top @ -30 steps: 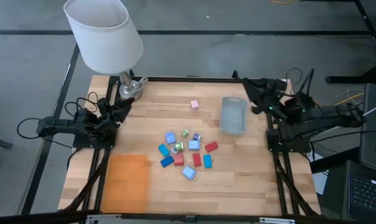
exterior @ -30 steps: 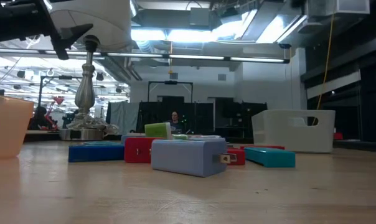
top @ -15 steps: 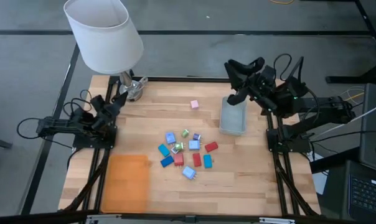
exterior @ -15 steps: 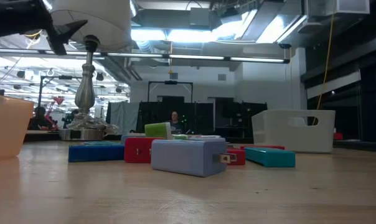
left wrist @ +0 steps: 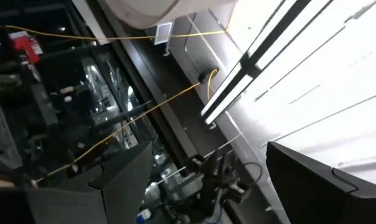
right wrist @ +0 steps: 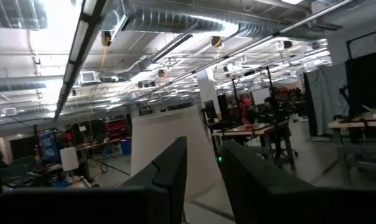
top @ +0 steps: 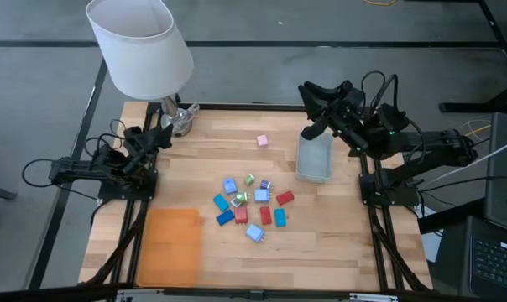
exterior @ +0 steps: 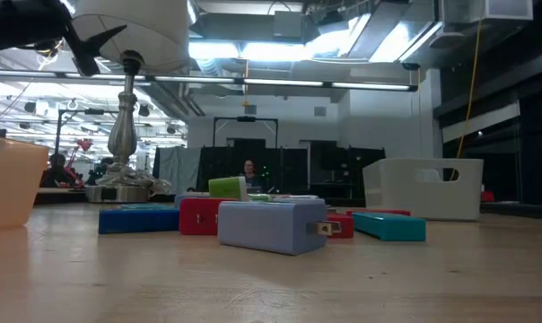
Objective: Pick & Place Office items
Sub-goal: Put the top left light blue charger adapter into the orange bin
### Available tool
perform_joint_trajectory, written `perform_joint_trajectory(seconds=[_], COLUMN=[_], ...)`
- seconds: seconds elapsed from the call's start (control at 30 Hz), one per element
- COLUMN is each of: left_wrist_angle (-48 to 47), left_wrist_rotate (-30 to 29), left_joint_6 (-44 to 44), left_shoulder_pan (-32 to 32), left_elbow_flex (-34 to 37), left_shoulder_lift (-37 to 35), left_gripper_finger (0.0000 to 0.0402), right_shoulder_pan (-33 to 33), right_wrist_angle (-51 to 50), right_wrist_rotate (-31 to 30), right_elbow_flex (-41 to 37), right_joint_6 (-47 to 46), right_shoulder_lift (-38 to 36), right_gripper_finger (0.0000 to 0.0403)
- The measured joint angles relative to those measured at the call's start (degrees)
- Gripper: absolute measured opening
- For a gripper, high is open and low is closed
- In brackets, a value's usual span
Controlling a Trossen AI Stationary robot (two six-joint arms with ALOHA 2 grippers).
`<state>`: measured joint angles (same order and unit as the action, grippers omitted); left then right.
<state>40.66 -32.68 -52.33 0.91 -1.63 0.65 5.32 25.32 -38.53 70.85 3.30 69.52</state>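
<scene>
Your right claw (top: 314, 107) hung raised over the far end of the translucent grey-blue bin (top: 315, 156), its fingers (right wrist: 175, 168) spread and gripping nothing; through its wrist camera you saw the two dark fingers with a gap between them and, beyond, the white lampshade (right wrist: 169, 149) and the room. Your left claw (top: 159, 137) sat at the worktop's (top: 346, 243) left edge beside the lamp base (top: 175, 120), also released and empty, its camera tilted up toward the ceiling lights.

The office items (top: 252, 204) lay clustered near the middle of the worktop, between the bin and the deep orange tub (top: 171, 248): blue, light blue, red and green pieces lying close together, some touching. One pink piece (top: 262, 141) lay apart from them, toward the far edge and left of the bin. Neither claw touched any of them.

From the level camera, a light blue block (exterior: 271, 224) stood nearest, with a red one (exterior: 199, 216) and a blue one (exterior: 138, 219) to its left, a green one (exterior: 226, 187) behind, and a teal one (exterior: 389, 225) to its right. The bin (exterior: 423, 188) stood farther back on the right, and the lamp stem (exterior: 125, 126) on the left. A person (exterior: 249, 170) showed far off in the room.
</scene>
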Motion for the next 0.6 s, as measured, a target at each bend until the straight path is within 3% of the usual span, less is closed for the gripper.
perform_joint_trajectory(seconds=[0.1,0.2,0.27,0.37,0.6], left_wrist_angle=[0.3,0.1,-0.6,-4.1,-42.7], left_wrist_rotate=[-5.0,-9.3,-8.4,-1.5,7.4], left_joint_6=[0.1,8.0,13.1,16.4,20.6], left_shoulder_pan=[0.0,0.0,0.0,0.0,0.1], left_elbow_flex=[-2.0,-4.5,-5.7,-8.8,-29.1], left_shoulder_lift=[0.4,0.5,0.7,1.7,12.7], left_gripper_finger=[0.0306,0.0306,0.0306,0.0306,0.0306], right_shoulder_pan=[0.0,0.0,0.0,0.0,0.0], right_wrist_angle=[-0.1,-0.1,-0.1,-0.2,-0.1], right_wrist_rotate=[-0.5,-0.3,-0.2,0.0,1.3], right_elbow_flex=[0.0,0.0,0.0,0.0,0.0], right_joint_6=[-1.4,-1.4,-1.5,-3.0,-4.4], right_shoulder_lift=[0.8,1.8,2.2,2.4,2.3], right_gripper_finger=[0.0100,0.0100,0.0100,0.0100,0.0100])
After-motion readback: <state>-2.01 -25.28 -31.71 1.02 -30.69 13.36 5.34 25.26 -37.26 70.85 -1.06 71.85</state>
